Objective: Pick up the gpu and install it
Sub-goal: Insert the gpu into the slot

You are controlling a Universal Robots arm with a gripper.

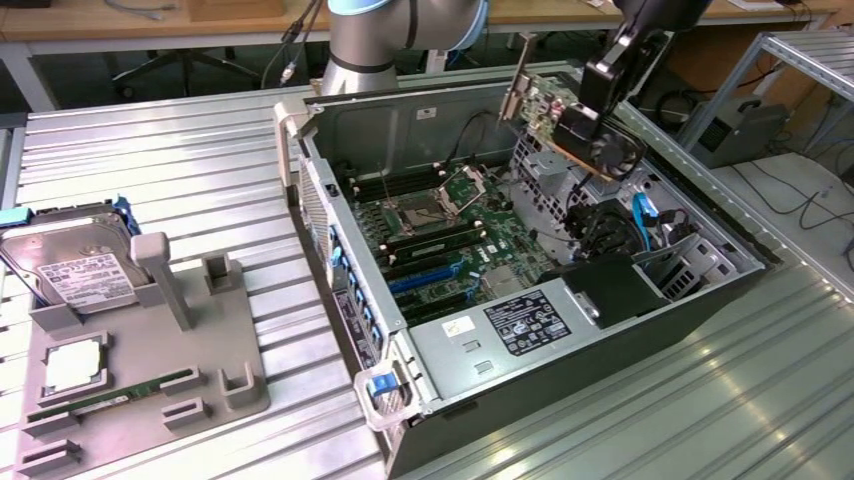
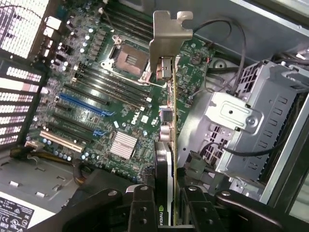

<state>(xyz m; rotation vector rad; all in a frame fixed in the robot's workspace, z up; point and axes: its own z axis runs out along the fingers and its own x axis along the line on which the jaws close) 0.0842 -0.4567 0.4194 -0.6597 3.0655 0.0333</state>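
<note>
gpu (image 1: 577, 118) is in the grip: I see my end effector (image 1: 603, 88) partly closed, its two fingers (image 2: 142, 205) clamped on the card's flat faces near one end, so the card sits between them edge-on in the wrist view. From the grip the card runs away lengthwise and ends in its silver bracket (image 2: 170, 41), so its long axis points straight out from the end effector. In the exterior view it hangs tilted in the air, bracket end higher and toward the exterior view's left, fan face turned toward the exterior camera. It touches nothing but the fingers.

Below it lies the open computer case (image 1: 441, 370) on its side on the bench (image 1: 174, 150). The card is above the drive cage (image 2: 231, 121) side of the case, near the edge of the motherboard (image 2: 111, 96). The expansion slots (image 2: 82, 104) lie off to one side of the card, not under it. I judge their long axis to sit at an angle to the card's.

Well apart, at the exterior view's left, a grey fixture (image 1: 200, 385) carries the hard drive (image 1: 80, 270) and the memory stick (image 1: 114, 395).
</note>
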